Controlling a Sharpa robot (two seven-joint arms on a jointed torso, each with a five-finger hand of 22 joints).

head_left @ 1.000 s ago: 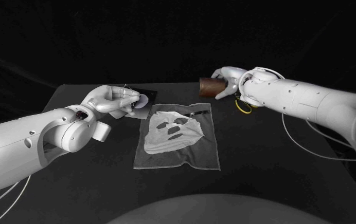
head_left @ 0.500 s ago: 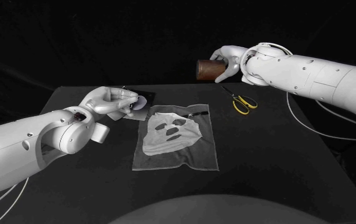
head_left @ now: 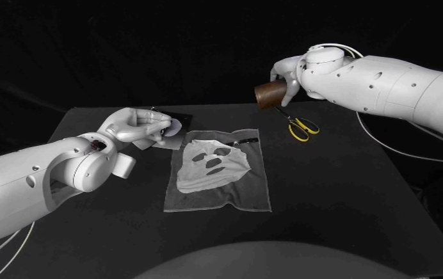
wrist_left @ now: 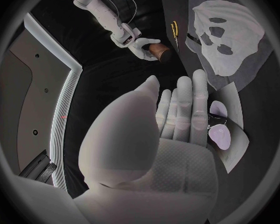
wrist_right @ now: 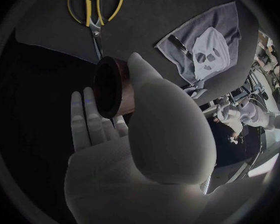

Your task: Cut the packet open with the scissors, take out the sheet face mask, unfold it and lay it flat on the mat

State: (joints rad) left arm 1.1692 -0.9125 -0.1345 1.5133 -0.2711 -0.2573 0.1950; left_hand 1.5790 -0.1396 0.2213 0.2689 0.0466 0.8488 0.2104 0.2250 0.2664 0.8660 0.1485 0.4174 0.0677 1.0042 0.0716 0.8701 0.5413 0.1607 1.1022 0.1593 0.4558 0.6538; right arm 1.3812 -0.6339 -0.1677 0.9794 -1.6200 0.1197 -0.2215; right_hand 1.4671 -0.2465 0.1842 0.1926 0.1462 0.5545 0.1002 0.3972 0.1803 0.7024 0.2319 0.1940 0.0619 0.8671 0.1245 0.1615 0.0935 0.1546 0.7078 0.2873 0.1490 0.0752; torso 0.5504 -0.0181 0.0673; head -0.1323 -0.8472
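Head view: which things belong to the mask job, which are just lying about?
Job: white sheet face mask; grey translucent mat; yellow-handled scissors; grey packet with lilac ovals.
Not job: brown cylinder, held by right robot hand.

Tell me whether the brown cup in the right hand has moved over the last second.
Yes. The brown cup, held by the right hand, now sits higher above the scissors, which have stayed put on the table.

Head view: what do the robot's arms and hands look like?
The left arm and right arm are rounded white shells with small dark holes. The left robot hand and right robot hand are pale silver. White cables trail from the right arm.
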